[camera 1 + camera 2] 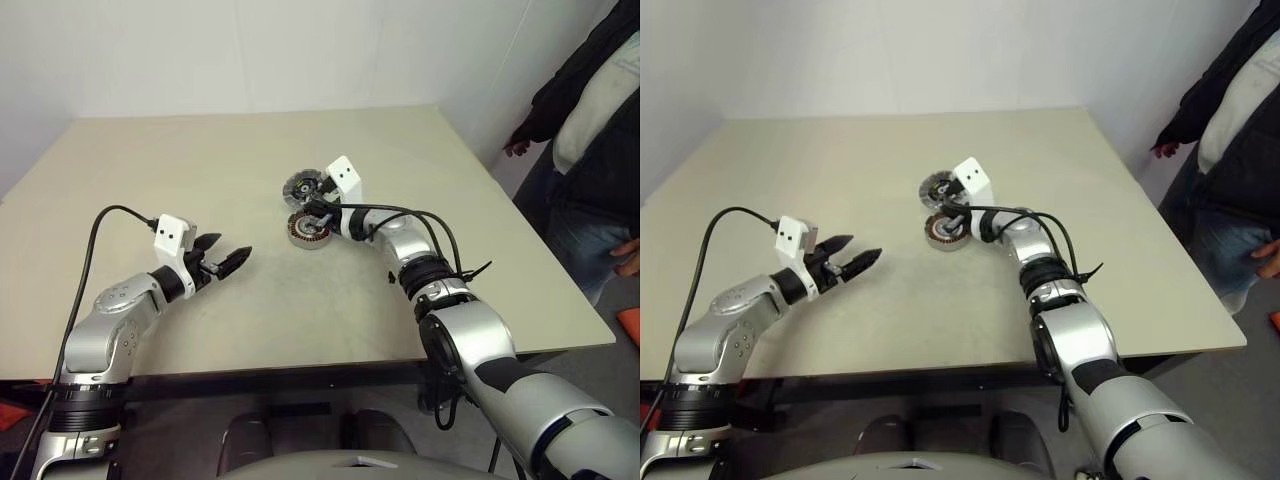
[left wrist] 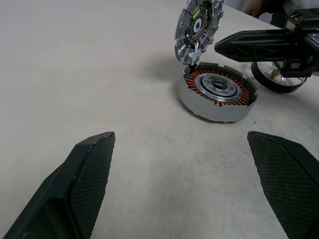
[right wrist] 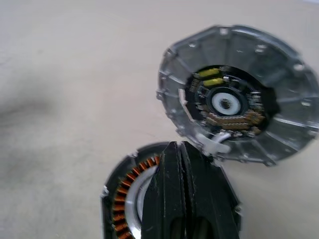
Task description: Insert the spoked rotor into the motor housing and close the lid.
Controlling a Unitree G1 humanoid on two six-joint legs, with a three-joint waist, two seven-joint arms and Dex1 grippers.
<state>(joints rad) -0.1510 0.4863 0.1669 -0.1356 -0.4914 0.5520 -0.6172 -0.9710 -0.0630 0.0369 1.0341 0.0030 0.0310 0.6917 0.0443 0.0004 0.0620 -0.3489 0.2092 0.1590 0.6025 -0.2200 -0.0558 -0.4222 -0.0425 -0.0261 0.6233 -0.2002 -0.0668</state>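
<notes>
The right gripper point(image 3: 184, 194) has its two black fingers pressed flat together, nothing between them, and it's poised right over the motor housing point(image 2: 218, 97), tips at the rim where the lid point(image 2: 197, 29) stands tilted up on edge against the cup. Ribbed face and dark centre of that lid are turned toward the fingers. Inside the housing there's the copper ring and a shiny silver hub in the middle, but the rotor isn't in yet and lies on the table beside the housing, though I can't quite make out its spokes from here. That leaves the rotor to go in before the lid is closed, and the smart play for the lid after that is a gentle nudge from the closed tips high on the disc, tipping it over squarely so it drops flat on the rim rather than skidding off sideways across the table point(image 1: 200, 160). Out to the side, well apart, the left gripper point(image 1: 228, 258) hovers spread wide and empty, pointing toward the parts.
</notes>
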